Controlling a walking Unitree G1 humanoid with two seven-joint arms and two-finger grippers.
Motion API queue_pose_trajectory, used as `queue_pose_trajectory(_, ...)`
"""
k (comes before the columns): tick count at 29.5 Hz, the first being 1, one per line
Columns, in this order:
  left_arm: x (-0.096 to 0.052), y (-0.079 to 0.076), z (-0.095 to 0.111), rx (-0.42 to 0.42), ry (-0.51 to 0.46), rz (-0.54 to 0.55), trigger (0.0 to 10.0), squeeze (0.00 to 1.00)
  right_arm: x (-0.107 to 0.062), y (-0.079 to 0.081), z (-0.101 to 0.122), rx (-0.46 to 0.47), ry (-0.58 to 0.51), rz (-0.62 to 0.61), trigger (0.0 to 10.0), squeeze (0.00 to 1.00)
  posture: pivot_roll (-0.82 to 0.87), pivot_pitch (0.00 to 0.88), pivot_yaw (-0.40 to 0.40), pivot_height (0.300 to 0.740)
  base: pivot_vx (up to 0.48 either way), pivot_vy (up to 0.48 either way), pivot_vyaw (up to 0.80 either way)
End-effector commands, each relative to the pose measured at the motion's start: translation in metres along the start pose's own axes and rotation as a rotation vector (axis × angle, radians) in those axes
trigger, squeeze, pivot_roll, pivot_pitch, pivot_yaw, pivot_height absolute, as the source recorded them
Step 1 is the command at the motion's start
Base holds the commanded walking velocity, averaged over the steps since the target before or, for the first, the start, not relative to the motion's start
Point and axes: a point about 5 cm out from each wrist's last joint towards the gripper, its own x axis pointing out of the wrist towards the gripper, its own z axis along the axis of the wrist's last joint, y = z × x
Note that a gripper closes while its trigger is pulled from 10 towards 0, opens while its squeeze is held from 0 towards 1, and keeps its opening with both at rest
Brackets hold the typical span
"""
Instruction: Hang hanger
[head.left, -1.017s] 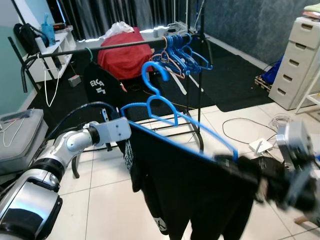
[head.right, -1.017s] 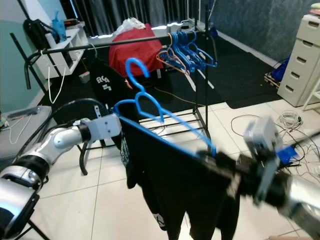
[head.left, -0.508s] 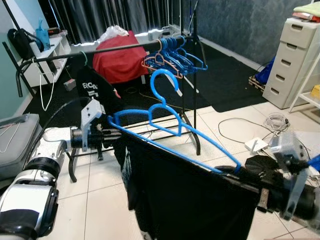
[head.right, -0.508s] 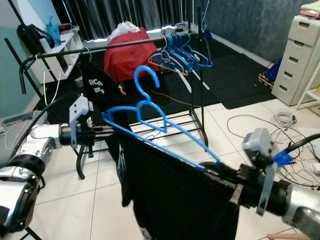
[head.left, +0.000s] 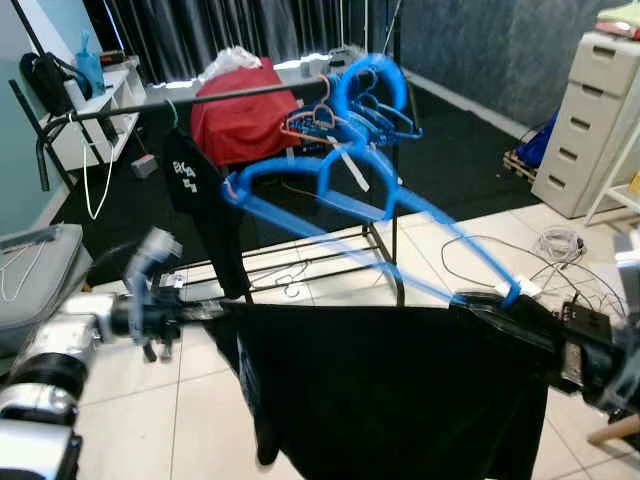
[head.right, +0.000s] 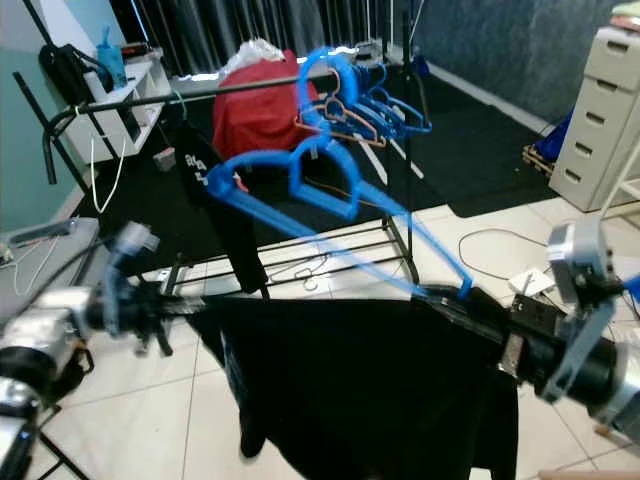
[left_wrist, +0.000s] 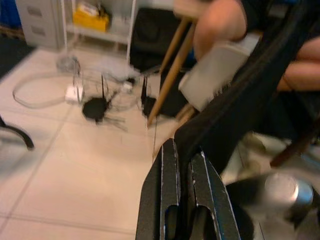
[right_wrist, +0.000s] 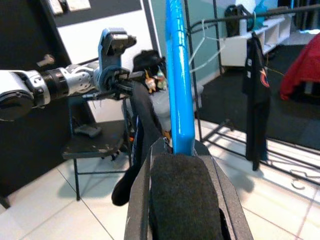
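From the head camera's left eye, one black garment hangs stretched between the robot's two grippers above a white tiled floor. The left gripper is pinched on the cloth's left corner; the right gripper is clamped on the lower right end of a single blue hanger and on the cloth there. The hanger, motion-blurred, slants up and away from the garment's top edge, its hook near the black rail of a clothes rack. A cluster of hangers, too bunched to count, hangs near the rail's right end, and one black T-shirt with white print hangs toward its left. One red bundle sits behind the rack, and one white chest of drawers stands at the right.

The right eye gives the same scene, with one loose cable looped on the tiles beyond the right arm.

The left wrist view looks along two black fingers closed together on a fold of the black cloth, with tiles, tangled cables and a person's bare legs blurred beyond.

The right wrist view shows that gripper's fingers closed on the blue hanger's bar and a wad of black cloth, the bar rising straight ahead. Across the gap the left gripper holds the garment's far corner. The rack and its black T-shirt stand behind.
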Motion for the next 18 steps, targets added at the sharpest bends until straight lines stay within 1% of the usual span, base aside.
queue_pose_trajectory(1, -0.014, -0.002, 0.007, -0.029, -0.068, 0.018, 10.0, 0.0, -0.005, 0.002, 0.005, -0.005, -0.015, 0.016, 10.0, 0.0, -0.26, 0.0, 0.123, 0.74, 0.0, 0.0, 0.0)
queue_pose_trajectory(2, -0.02, -0.004, 0.013, -0.062, -0.17, 0.022, 10.0, 0.0, -0.01, 0.001, 0.005, 0.019, -0.018, 0.025, 10.0, 0.0, -0.26, 0.0, 0.126, 0.74, 0.0, 0.0, 0.0)
queue_pose_trajectory(3, -0.02, -0.004, 0.013, -0.062, -0.17, 0.022, 10.0, 0.0, -0.01, 0.001, 0.005, 0.019, -0.018, 0.025, 10.0, 0.0, -0.26, 0.0, 0.126, 0.74, 0.0, 0.0, 0.0)
queue_pose_trajectory(5, -0.025, -0.009, 0.023, -0.113, -0.324, -0.015, 10.0, 0.0, -0.02, -0.004, 0.008, 0.055, -0.042, 0.021, 10.0, 0.0, -0.26, 0.0, 0.13, 0.74, 0.0, 0.0, 0.0)
queue_pose_trajectory(7, -0.025, -0.009, 0.023, -0.113, -0.324, -0.015, 10.0, 0.0, -0.02, -0.004, 0.008, 0.055, -0.042, 0.021, 10.0, 0.0, -0.26, 0.0, 0.13, 0.74, 0.0, 0.0, 0.0)
queue_pose_trajectory(8, -0.024, -0.013, 0.029, -0.125, -0.389, -0.054, 10.0, 0.0, -0.025, -0.006, 0.009, 0.077, -0.049, 0.023, 10.0, 0.0, -0.26, 0.0, 0.131, 0.74, 0.0, 0.0, 0.0)
queue_pose_trajectory(9, -0.023, -0.018, 0.035, -0.126, -0.434, -0.103, 10.0, 0.0, -0.028, -0.005, 0.008, 0.111, -0.052, 0.041, 10.0, 0.0, -0.26, 0.0, 0.126, 0.74, 0.0, 0.0, 0.0)
queue_pose_trajectory(10, -0.023, -0.018, 0.035, -0.126, -0.434, -0.103, 10.0, 0.0, -0.028, -0.005, 0.008, 0.111, -0.052, 0.041, 10.0, 0.0, -0.26, 0.0, 0.126, 0.74, 0.0, 0.0, 0.0)
queue_pose_trajectory(11, -0.022, -0.022, 0.038, -0.126, -0.458, -0.134, 10.0, 0.0, -0.03, -0.004, 0.007, 0.134, -0.053, 0.056, 10.0, 0.0, -0.26, 0.0, 0.126, 0.74, 0.0, 0.0, 0.0)
queue_pose_trajectory(12, -0.021, -0.025, 0.041, -0.118, -0.461, -0.157, 10.0, 0.0, -0.031, -0.002, 0.006, 0.157, -0.045, 0.074, 10.0, 0.0, -0.26, 0.0, 0.122, 0.74, 0.0, 0.0, 0.0)
queue_pose_trajectory(13, -0.021, -0.025, 0.041, -0.118, -0.461, -0.157, 10.0, 0.0, -0.031, -0.002, 0.006, 0.157, -0.045, 0.074, 10.0, 0.0, -0.26, 0.0, 0.122, 0.74, 0.0, 0.0, 0.0)
queue_pose_trajectory(15, -0.022, -0.029, 0.048, -0.107, -0.451, -0.187, 10.0, 0.0, -0.034, 0.004, 0.002, 0.215, -0.042, 0.119, 10.0, 0.0, -0.26, 0.0, 0.12, 0.74, 0.0, 0.0, 0.0)
queue_pose_trajectory(16, -0.022, -0.029, 0.048, -0.107, -0.451, -0.187, 10.0, 0.0, -0.034, 0.004, 0.002, 0.215, -0.042, 0.119, 10.0, 0.0, -0.26, 0.0, 0.12, 0.74, 0.0, 0.0, 0.0)
queue_pose_trajectory(18, -0.023, -0.031, 0.053, -0.114, -0.452, -0.204, 10.0, 0.0, -0.034, 0.011, 0.001, 0.259, -0.047, 0.162, 10.0, 0.0, -0.26, 0.0, 0.122, 0.74, 0.0, 0.0, 0.0)
